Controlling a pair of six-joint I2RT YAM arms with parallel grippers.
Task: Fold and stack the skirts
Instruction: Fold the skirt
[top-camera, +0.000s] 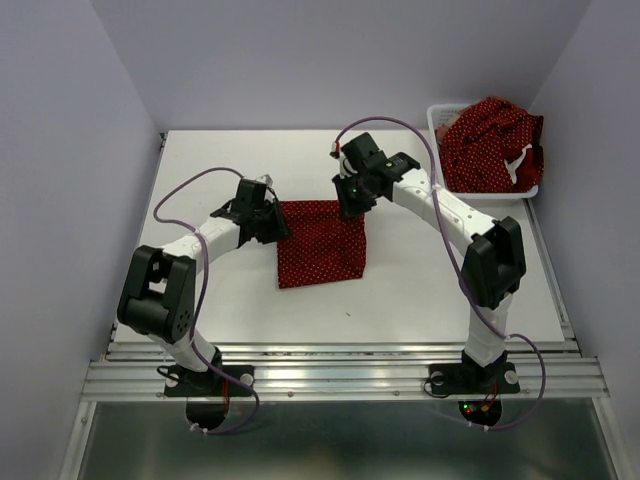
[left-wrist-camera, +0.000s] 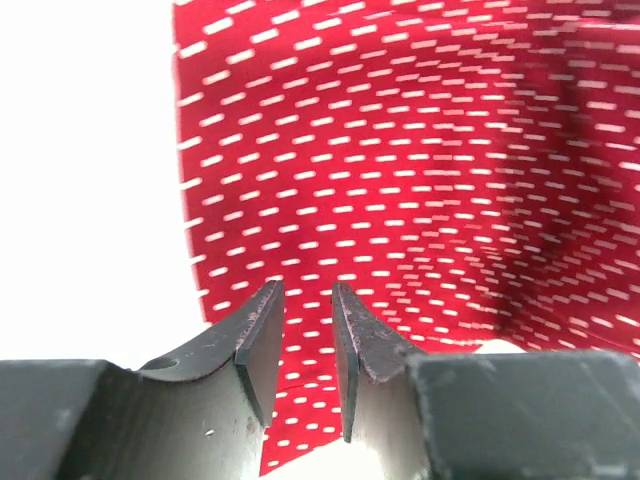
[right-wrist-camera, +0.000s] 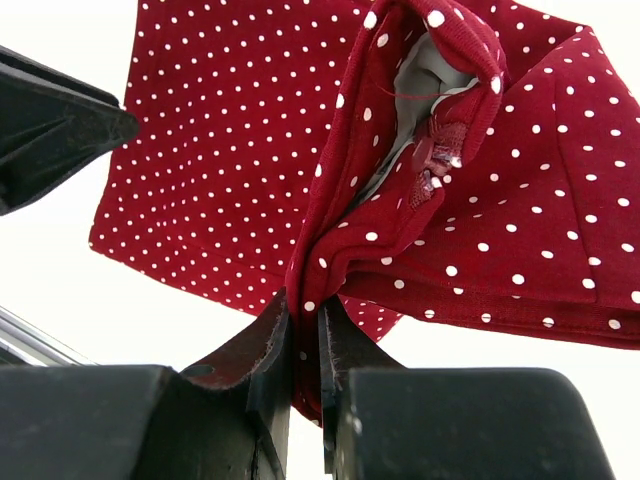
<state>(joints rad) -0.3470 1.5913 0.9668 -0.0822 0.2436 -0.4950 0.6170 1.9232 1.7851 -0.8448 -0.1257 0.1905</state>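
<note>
- The two arms are bolted to the metal rail along the near edge of the bench. The left arm and the right arm both reach in toward the middle.
- The bench is white, with pale walls on three sides.
- A dark red skirt with tiny white dots lies about mid-bench. Most of it is flat, but its far right corner is pulled up off the surface.
- A white basket sits in the far right corner of the bench.
- A heap of red dotted cloth fills the basket and spills over its right rim.
- The right gripper is at the skirt's far right corner. Its fingers are pressed together on a bunched fold of the cloth. Above the pinch the fold opens to show a grey lining.
- The left gripper is at the skirt's far left corner. Its fingers stand a little apart, with dotted cloth showing through the narrow gap. I cannot tell whether they touch the cloth.
</note>
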